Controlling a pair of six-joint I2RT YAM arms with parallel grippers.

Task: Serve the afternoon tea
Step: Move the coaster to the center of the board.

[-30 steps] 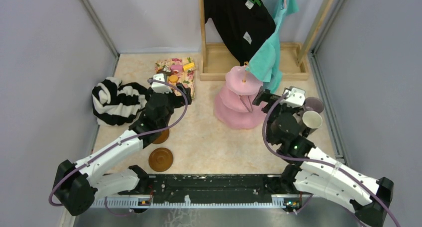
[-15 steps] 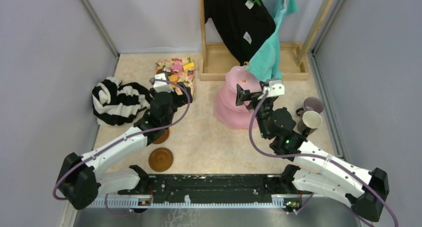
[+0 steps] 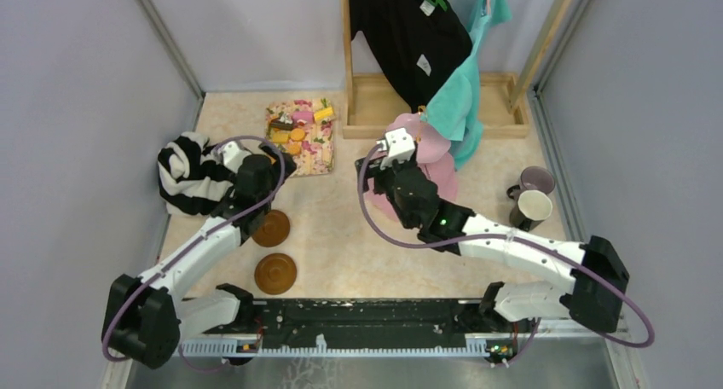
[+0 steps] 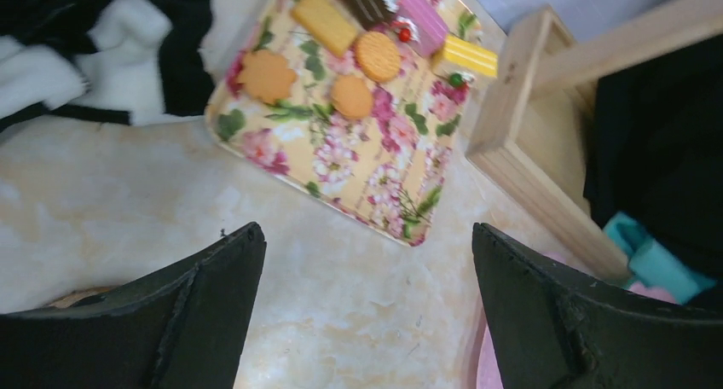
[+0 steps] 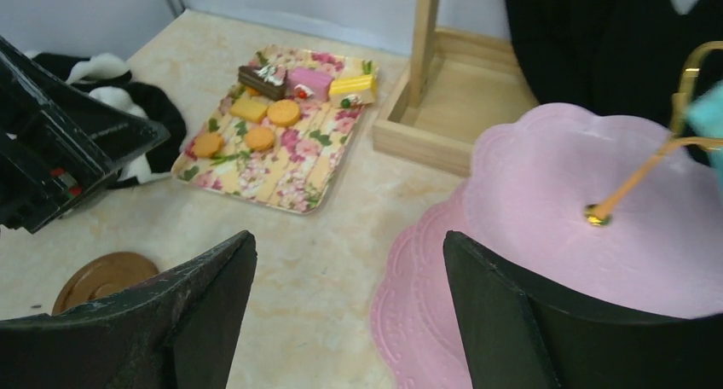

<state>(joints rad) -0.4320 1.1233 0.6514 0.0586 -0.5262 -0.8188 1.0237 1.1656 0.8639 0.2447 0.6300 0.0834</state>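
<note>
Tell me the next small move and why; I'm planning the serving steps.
Probably move the right tool left toward the pastries on the floral tray and close on one: that tool is open, empty and facing the tray, every visible pastry lies there, and the pink stand shows bare tiers.

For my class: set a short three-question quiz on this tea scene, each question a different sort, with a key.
1. Fill in: the left end effector and right end effector are both ____.
2. True or false: the pink cake stand holds a pastry on its top tier.
3. The toy pastries lie: A) on the floral tray; B) on that stand; C) in the right end effector.
Key: 1 open; 2 false; 3 A.
</note>
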